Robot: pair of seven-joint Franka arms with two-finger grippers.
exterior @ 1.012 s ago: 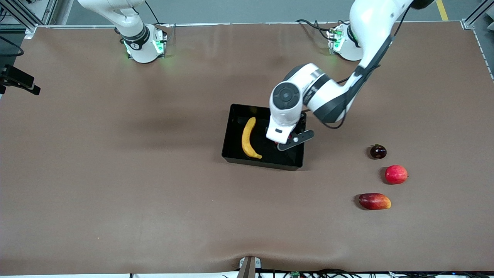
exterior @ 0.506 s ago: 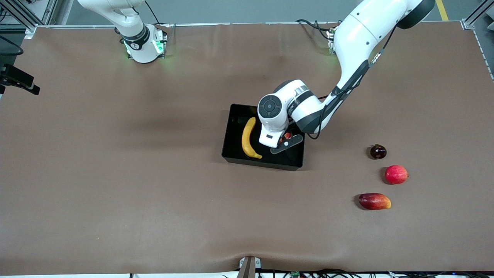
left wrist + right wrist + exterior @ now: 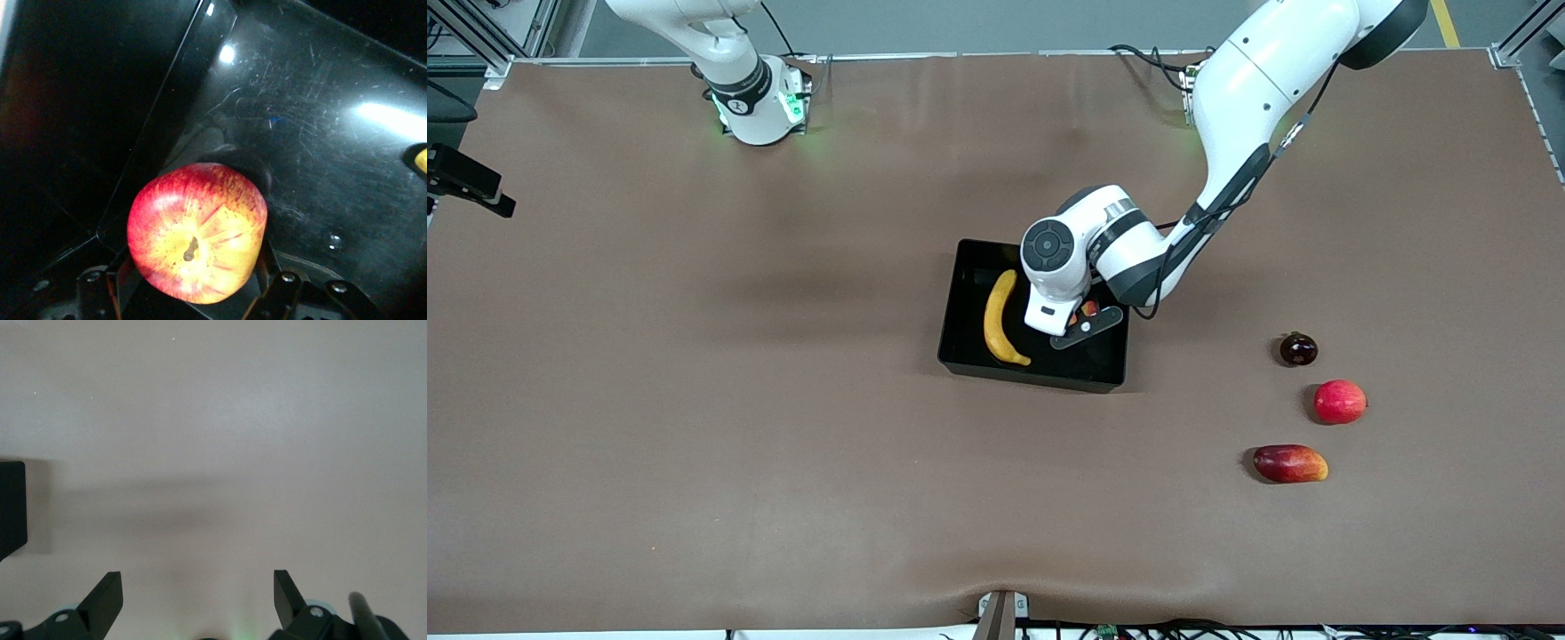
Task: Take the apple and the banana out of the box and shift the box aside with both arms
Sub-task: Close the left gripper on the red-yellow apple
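Two fruits lay in the black glossy plastic box (image 3: 967, 293) at the front view's centre: the long yellow banana (image 3: 999, 318) and the small red-and-yellow apple (image 3: 1089, 308), which sat under the left gripper (image 3: 1076, 322). In the left wrist view that gripper straddled the apple on the box floor; whether it gripped could not be told. In the right wrist view the waiting right gripper (image 3: 198, 587) hung over the brown table (image 3: 213, 420), fingers apart.

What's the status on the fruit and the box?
Left pincer down in box, apple between its fingers. Right pincer open over bare table, waiting. Banana already in box. Nothing blocking.
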